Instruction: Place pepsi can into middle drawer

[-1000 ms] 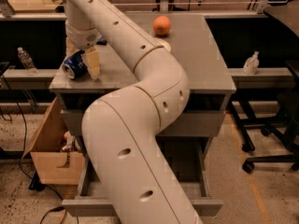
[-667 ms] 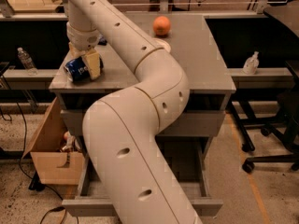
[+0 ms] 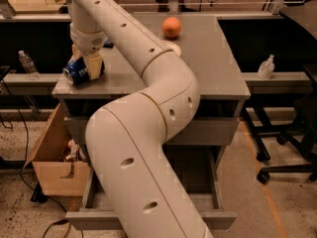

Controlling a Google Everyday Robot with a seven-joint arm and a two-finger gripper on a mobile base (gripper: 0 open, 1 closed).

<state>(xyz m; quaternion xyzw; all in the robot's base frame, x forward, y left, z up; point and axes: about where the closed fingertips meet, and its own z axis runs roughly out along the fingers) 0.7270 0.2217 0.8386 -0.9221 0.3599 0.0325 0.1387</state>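
Observation:
The pepsi can [image 3: 74, 73], blue with a silver end, lies tilted on its side at the front left corner of the grey cabinet top [image 3: 213, 58]. My gripper [image 3: 85, 64] comes down from above and is shut on the can, with yellowish fingers [image 3: 95, 65] on either side of it. The middle drawer [image 3: 218, 217] is pulled open low in the view, below the uppermost grey drawer front [image 3: 218, 131]. My white arm hides most of the drawer's inside and its knob.
An orange [image 3: 171, 27] sits at the back of the cabinet top. An open cardboard box [image 3: 52, 175] stands on the floor at the left. A water bottle [image 3: 27, 64] and a pump bottle [image 3: 266, 67] stand on side shelves. Chair wheels [image 3: 263, 176] are at the right.
My gripper has closed on the can. The drawer and orange have not moved.

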